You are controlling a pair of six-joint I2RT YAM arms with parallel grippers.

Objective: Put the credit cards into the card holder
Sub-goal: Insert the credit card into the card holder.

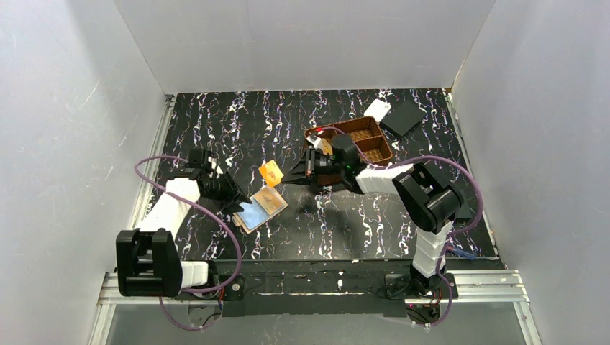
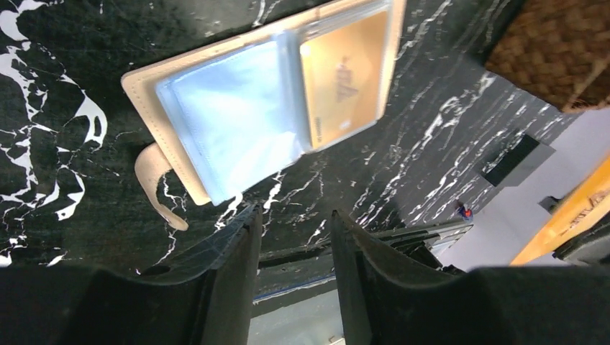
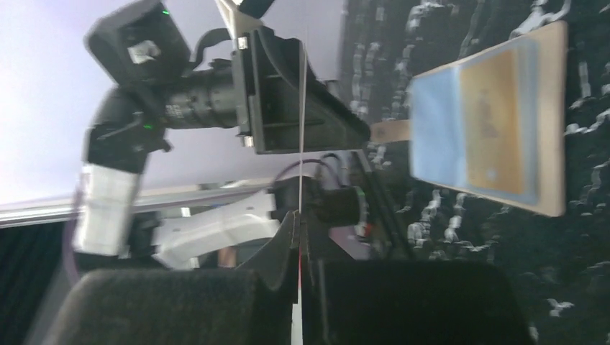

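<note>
R end effector clamped on thin orange rectangular credit card, near open tan bifold card holder lying on black marbled surface; L end effector jaws apart, empty, beside holder; risk: holder unpinned; your push may shove it, card missing sleeve.

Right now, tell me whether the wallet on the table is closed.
No, the wallet lies open flat, a golden card showing in one sleeve.

Open card holder, orange card beside
</note>
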